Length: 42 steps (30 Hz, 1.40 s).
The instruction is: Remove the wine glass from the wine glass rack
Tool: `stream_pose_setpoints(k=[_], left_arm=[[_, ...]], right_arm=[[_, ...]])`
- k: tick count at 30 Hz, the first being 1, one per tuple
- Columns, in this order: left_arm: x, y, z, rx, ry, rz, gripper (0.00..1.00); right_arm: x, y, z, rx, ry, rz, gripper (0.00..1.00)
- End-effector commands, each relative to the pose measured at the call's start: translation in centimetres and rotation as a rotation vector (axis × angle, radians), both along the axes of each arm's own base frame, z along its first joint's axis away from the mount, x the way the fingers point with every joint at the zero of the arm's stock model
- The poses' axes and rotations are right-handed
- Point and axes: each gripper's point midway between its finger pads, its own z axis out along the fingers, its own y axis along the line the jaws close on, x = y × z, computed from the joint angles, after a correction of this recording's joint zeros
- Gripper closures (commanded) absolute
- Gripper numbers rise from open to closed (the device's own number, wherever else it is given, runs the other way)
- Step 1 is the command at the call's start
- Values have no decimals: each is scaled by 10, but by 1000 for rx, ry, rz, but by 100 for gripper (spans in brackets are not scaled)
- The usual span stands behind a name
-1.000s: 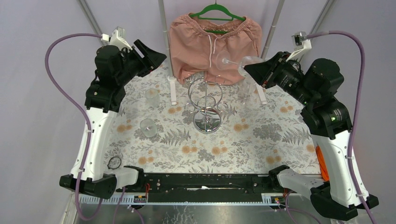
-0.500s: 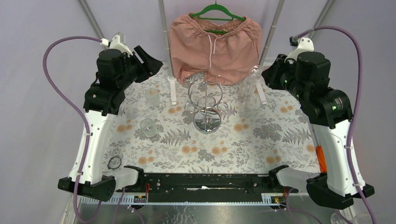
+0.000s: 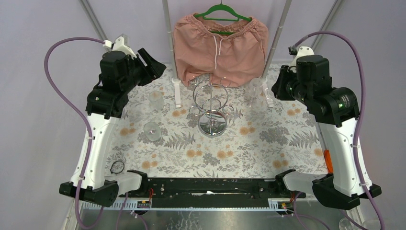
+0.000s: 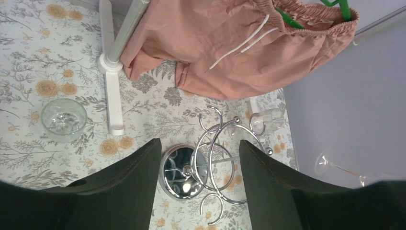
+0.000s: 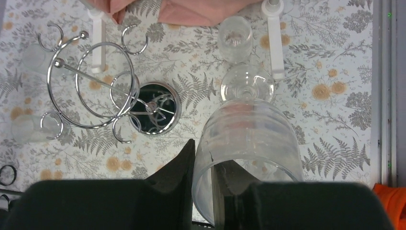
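Grippers flank the wine glass rack (image 3: 210, 103) on the table (image 3: 268, 143) from above: left gripper (image 3: 154, 61) open, right gripper (image 3: 277, 88) opposite. Left wrist: rack between the spread fingers, wine glass (image 4: 327, 164) off right, clear of it. Right wrist: fingers (image 5: 184, 177) clamp the glass's rim; rack lies left.

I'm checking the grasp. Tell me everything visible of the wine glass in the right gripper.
The wine glass is clear glass: wide bowl, thin stem, round foot. The right gripper pinches the bowl's wall at the rim, one finger outside, one apparently inside. The foot points away toward the floral table. It is clear of the wine glass rack.
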Motion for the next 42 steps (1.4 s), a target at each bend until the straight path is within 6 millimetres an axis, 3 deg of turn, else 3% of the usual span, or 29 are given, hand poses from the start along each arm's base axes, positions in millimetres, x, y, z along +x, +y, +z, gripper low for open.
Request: stream_pose_setpoints(k=[1,9,22,35,42], left_arm=[[-6,5,-4,44,8,10,32],[-5,8,-9,65,23,23,32],[-2,6,-11,67,30,20,32],[5,2,-24,82,63,18,32],[4,6,-23,95,54,36,32]], right_arm=[[-7,-1,-7,-39,30,38,100],[-18,3,-33,-56,118,84,100],[-21,10,-52,-61,176,121,100],[-17,46,-77,-176,219,196,100],[-17,45,-88,-201,236,191,100]])
